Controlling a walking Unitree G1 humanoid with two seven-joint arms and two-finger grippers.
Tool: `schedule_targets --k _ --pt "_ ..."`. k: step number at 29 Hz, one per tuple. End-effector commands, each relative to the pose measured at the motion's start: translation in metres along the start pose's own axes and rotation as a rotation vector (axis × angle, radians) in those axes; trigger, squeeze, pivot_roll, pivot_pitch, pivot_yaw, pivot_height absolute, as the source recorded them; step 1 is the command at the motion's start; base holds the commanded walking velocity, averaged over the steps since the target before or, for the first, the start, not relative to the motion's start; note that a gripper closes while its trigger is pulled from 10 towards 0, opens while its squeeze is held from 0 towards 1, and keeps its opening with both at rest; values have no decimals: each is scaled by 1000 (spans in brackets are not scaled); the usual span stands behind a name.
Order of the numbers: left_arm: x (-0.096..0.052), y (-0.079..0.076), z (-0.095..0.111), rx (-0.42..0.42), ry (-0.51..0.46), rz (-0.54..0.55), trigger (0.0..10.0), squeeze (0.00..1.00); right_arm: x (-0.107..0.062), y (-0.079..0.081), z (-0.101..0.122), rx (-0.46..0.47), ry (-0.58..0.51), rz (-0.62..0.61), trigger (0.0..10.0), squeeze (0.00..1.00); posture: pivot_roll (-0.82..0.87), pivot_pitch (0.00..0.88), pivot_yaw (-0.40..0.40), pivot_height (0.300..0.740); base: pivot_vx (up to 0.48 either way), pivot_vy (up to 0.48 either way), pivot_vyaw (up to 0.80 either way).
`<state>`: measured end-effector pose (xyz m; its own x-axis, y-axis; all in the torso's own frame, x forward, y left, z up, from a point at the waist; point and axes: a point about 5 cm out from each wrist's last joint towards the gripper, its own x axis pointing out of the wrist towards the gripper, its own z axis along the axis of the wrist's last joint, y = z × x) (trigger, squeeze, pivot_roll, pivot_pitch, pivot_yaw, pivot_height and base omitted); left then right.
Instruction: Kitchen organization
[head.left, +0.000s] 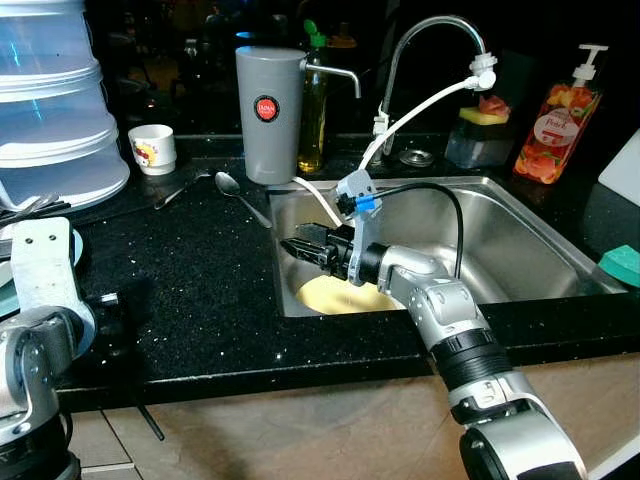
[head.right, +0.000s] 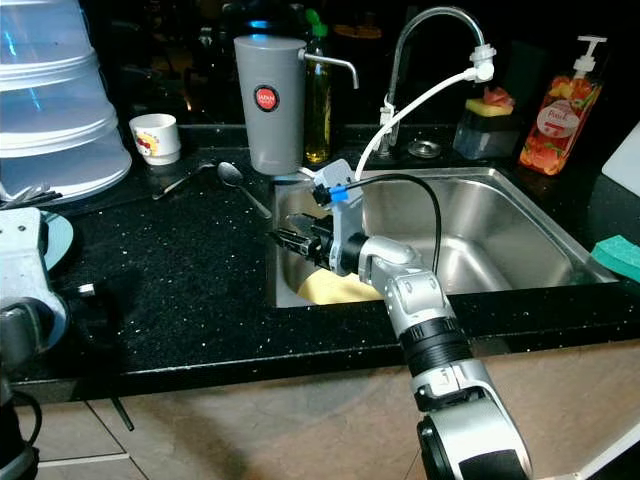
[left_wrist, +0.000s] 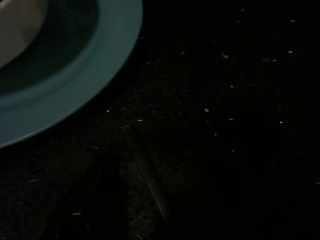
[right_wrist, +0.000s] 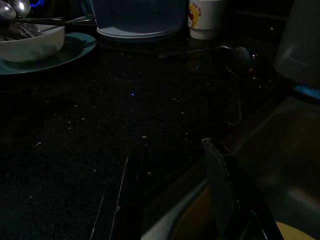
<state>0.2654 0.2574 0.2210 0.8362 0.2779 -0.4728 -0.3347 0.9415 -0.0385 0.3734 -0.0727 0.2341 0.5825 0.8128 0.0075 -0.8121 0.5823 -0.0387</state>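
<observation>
Over on the far left, a stack of translucent blue-white plastic tubs (head.left: 55, 110) stands on the speckled black stone counter (head.left: 190, 290), and below it the left arm sits low at the counter's edge. Its left gripper (left_wrist: 130, 200) hovers close over the dark stone beside a round teal plate (left_wrist: 75, 95); the picture is too dark to tell whether its fingers are apart or together. That teal plate carries a white bowl (right_wrist: 30, 45) with metal cutlery lying across its rim.

Next comes a small white cup with a red and yellow print (head.left: 153, 148), then a steel spoon (head.left: 238, 195) lying flat on the counter, its bowl near a tall grey plastic jug with a red round badge (head.left: 269, 112). Behind the jug stands a bottle of yellowish oil (head.left: 312, 120).

Further right, the right gripper (head.left: 300, 247) reaches over the left rim of the stainless steel sink (head.left: 520, 260), fingers spread apart and holding nothing. Beneath it, on the sink floor, lies a pale yellow round plate (head.left: 345, 296). A curved chrome tap (head.left: 430, 40) rises behind the basin, with a white hose running from its spout. At the far right stand a dark holder with a sponge (head.left: 482, 135) and an orange pump bottle of soap (head.left: 560, 118).
</observation>
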Motion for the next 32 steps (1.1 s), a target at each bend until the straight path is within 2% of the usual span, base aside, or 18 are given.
schedule_targets --k 1,3,4,5,6,27,30,32 --pt "3 -6 -12 -1 75 -44 10000 0 0 1 2 -11 -1 6 10000 0 73 31 -6 740 0 0 0" --pt "3 -7 -14 -13 89 -54 10000 0 0 1 2 -10 -1 7 10000 0 70 27 -3 740 0 0 0" --pt "3 -8 -15 -28 99 -63 7804 0 -1 1 2 -9 -1 7 10000 0 70 27 -3 740 0 0 0" --pt "4 -9 -16 -41 107 -71 4314 0 -1 1 2 -8 -1 7 10000 0 70 25 -2 740 0 0 0" --pt "4 -9 -17 -49 111 -75 0 0 -1 1 2 -7 -1 7 10000 0 70 25 -2 740 0 0 0" --pt "6 -8 -16 -94 104 -73 0 0 -1 1 0 1 5 7 10000 0 70 19 -7 740 0 0 0" --pt "8 -10 -10 -96 75 -76 0 0 -1 -1 0 5 5 -4 10000 0 73 21 -11 740 0 0 0" --pt "10 -13 2 -100 4 -86 0 0 -1 -4 1 12 1 -21 10000 0 76 23 -13 740 0 0 0"
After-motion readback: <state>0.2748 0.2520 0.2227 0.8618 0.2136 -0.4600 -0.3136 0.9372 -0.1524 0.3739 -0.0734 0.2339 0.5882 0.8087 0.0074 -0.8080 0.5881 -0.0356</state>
